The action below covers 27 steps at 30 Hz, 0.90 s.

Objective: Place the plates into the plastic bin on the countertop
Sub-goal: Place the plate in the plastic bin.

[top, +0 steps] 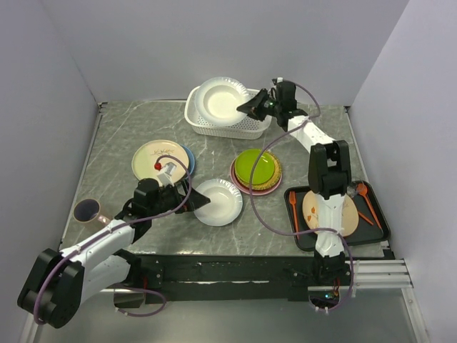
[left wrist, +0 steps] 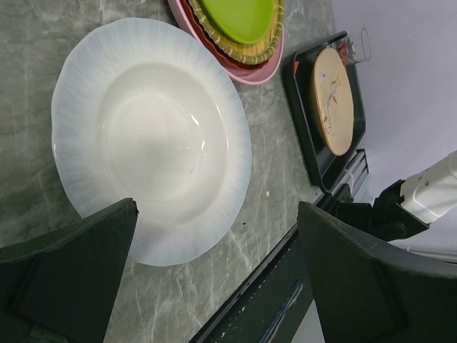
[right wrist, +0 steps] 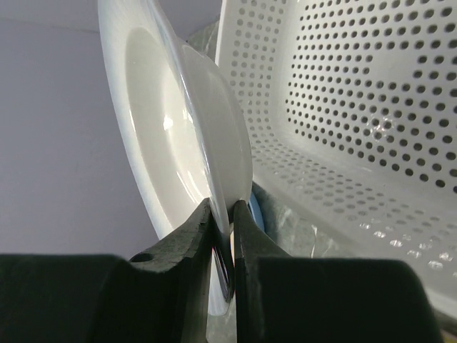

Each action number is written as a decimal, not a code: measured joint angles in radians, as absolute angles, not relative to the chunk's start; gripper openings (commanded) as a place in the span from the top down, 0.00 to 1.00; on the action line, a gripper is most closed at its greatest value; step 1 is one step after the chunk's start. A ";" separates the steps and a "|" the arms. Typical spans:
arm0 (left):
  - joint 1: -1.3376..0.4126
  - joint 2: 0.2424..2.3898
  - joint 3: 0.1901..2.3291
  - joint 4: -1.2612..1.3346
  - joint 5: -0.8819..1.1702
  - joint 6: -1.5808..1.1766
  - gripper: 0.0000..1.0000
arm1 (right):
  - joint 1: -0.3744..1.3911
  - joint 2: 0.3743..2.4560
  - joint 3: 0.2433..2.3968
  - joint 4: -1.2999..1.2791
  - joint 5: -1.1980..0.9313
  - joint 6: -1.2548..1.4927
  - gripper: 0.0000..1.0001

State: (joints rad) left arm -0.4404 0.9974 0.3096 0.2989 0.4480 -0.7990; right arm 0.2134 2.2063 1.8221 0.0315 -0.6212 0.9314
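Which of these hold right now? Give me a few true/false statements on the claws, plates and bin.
1. The right claw grips a white plate by its rim. True.
2. The left claw is shut on the second white plate. False: it is open above that plate, which lies on the countertop.
3. The green plate is in the bin. False: it tops a stack on the countertop.
4. The tray holds a cream plate. True.
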 measured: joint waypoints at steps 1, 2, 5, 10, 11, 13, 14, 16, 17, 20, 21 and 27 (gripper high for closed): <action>-0.440 0.998 0.311 0.299 0.448 -0.797 0.01 | 0.213 2.217 1.832 0.029 -0.619 0.933 1.00; -0.441 0.999 0.312 0.299 0.448 -0.797 0.01 | 0.213 2.228 1.840 0.022 -0.617 0.935 1.00; -0.443 0.997 0.313 0.299 0.448 -0.797 0.01 | 0.213 2.255 1.871 -0.015 -0.610 0.934 1.00; -0.446 0.986 0.313 0.299 0.447 -0.797 0.01 | 0.213 2.292 1.925 -0.036 -0.601 0.935 1.00; -0.447 0.986 0.313 0.299 0.447 -0.797 0.01 | 0.213 2.294 1.930 -0.041 -0.596 0.935 1.00; -0.447 0.986 0.313 0.296 0.447 -0.797 0.01 | 0.213 2.296 1.942 -0.049 -0.591 0.934 1.00; -0.448 0.986 0.313 0.295 0.447 -0.797 0.01 | 0.213 2.299 1.956 -0.059 -0.590 0.934 1.00; -0.448 0.986 0.313 0.291 0.447 -0.797 0.01 | 0.213 2.309 1.989 -0.068 -0.588 0.934 1.00; -0.448 0.986 0.313 0.288 0.447 -0.796 0.01 | 0.213 2.315 2.008 -0.068 -0.587 0.934 1.00; -0.449 0.984 0.313 0.274 0.447 -0.786 0.01 | 0.213 2.326 2.031 -0.061 -0.582 0.934 1.00; -0.449 0.982 0.313 0.266 0.448 -0.783 0.00 | 0.213 2.328 2.032 -0.057 -0.580 0.935 1.00; -0.449 0.935 0.313 0.249 0.447 -0.773 0.01 | 0.213 2.393 2.069 -0.060 -0.562 0.943 1.00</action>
State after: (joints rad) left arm -0.4488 0.9352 0.3126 0.2485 0.4473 -0.7734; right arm 0.2131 2.3928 2.0686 -0.0597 -0.5625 0.9432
